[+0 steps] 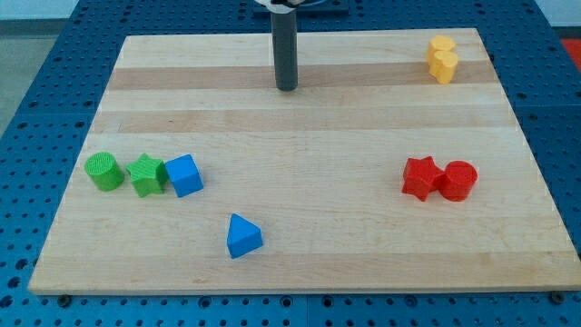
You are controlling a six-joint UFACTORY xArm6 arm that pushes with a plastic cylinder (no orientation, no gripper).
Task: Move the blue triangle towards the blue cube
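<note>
The blue triangle (242, 236) lies on the wooden board near the view's bottom, left of centre. The blue cube (184, 174) sits up and to the left of it, at the right end of a row of blocks. A short gap separates the two. My tip (287, 87) is near the view's top centre, far above both blue blocks and touching none.
A green star (146, 174) touches the blue cube's left side, with a green cylinder (104, 171) further left. A red star (421, 178) and red cylinder (459, 180) sit at the right. Two yellow blocks are at top right. The wooden board (300, 272) ends close below the triangle.
</note>
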